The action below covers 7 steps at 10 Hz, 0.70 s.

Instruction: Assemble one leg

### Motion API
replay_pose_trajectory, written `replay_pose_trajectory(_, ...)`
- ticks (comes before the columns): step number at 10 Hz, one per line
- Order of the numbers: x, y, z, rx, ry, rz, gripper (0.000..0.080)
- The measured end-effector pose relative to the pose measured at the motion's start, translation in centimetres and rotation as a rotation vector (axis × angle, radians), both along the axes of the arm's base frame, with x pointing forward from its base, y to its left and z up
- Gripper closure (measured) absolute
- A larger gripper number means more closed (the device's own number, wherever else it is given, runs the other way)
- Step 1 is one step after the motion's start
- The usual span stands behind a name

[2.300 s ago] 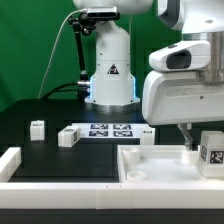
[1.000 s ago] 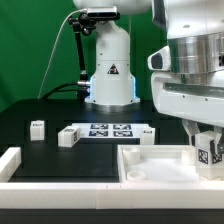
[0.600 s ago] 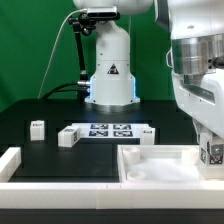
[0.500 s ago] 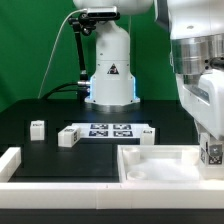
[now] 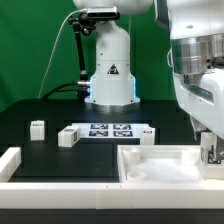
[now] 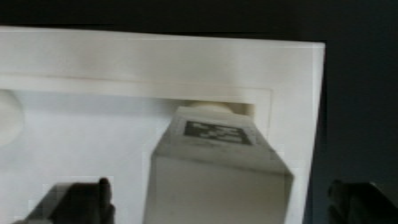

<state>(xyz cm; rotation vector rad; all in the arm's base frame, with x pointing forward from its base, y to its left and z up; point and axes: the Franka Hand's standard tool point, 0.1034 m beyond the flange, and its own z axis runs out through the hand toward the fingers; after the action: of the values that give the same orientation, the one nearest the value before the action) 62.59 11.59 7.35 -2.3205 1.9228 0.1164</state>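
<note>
The leg [image 6: 222,160] is a small white block with a black-and-white tag on one face. It stands at the corner recess of the large white panel [image 6: 89,110]. In the exterior view the leg [image 5: 213,153] sits at the panel's [image 5: 160,168] right end, partly hidden by the hand. My gripper [image 6: 222,205] straddles the leg. Its dark fingers [image 6: 80,203] stand on either side with a gap to the leg on both sides, so it is open. In the exterior view the gripper [image 5: 211,156] is low over the panel's right corner.
Three more small white pieces lie on the black table: one [image 5: 37,128] at the exterior view's left, one [image 5: 67,137] beside the marker board [image 5: 108,130], and one [image 5: 147,133] at the board's right end. A white bracket [image 5: 10,160] lies at the front left. The robot base [image 5: 108,70] stands behind.
The arm stayed over the panel's right corner while the hand turned. In the last half second it shifted slightly, hiding more of the leg's tag.
</note>
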Motion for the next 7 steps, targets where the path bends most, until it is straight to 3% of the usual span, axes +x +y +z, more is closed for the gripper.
replay_pose_trajectory(2,-0.06,0.3,-0.07,-0.003,-0.023,0.17,0.0152)
replay_pose_trajectory(7,-0.05,0.38,-0.06,-0.06,-0.079,0.692,0.015)
